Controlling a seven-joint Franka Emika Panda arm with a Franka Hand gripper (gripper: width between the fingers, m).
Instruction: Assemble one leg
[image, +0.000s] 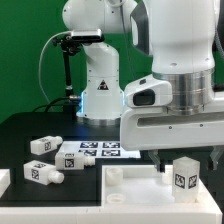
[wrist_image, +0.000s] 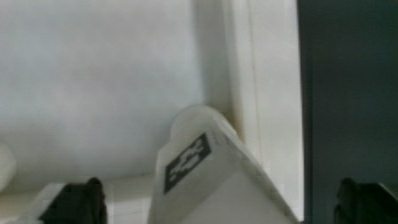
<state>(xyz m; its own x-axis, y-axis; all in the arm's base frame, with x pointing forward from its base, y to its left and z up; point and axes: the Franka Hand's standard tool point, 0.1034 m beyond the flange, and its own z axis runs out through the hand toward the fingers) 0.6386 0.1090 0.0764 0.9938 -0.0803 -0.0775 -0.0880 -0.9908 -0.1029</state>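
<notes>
The two-finger gripper hangs low over the large white square rimmed panel, its dark fingertips spread apart. A short, chunky white plastic leg with black-and-white square tags stands upright on the panel just under the gripper, towards the exterior view's right, its long axis vertical; in the wrist view it rises between the open fingers against the panel's raised rim. Further from the gripper, three similar white tagged posts lie on their sides on the black table, near the marker board.
</notes>
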